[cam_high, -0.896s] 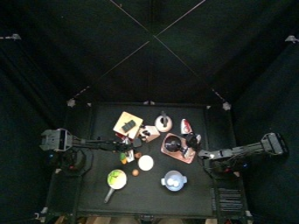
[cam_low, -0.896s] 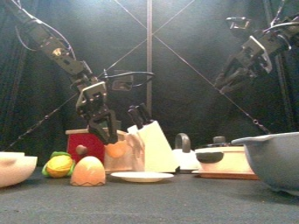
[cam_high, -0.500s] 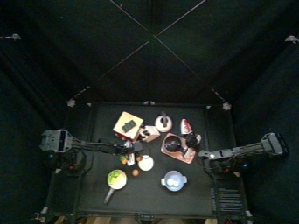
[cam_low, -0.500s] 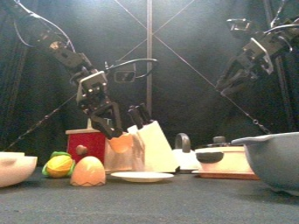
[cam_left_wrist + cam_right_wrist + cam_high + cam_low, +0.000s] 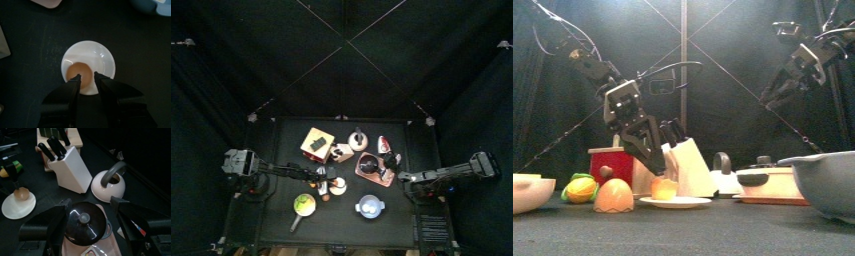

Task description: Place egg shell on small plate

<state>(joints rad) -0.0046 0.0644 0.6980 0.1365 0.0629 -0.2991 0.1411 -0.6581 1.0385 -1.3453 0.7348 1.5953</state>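
The tan egg shell [image 5: 78, 70] sits on the small white plate [image 5: 100, 54], near its rim. My left gripper [image 5: 87, 76] is right over it, jaws nearly together on the shell's edge. In the front view the shell [image 5: 664, 188] rests on the plate [image 5: 676, 202] just under the left gripper [image 5: 657, 171]. In the top view the left gripper [image 5: 326, 180] reaches to the plate [image 5: 338, 186]. My right gripper [image 5: 90, 206] is open and empty above a black pot lid [image 5: 83, 221]; it hangs high at the right [image 5: 775, 94].
A knife block [image 5: 687, 166], a white kettle [image 5: 724, 180] and a red box [image 5: 609, 164] stand behind the plate. A pale egg-shaped thing [image 5: 613, 196] and a white bowl [image 5: 527, 191] are at the front left. A grey bowl [image 5: 828, 180] is at the front right.
My left gripper has come down and to the right with the egg shell, from beside the red box to the small plate. The right arm has not moved.
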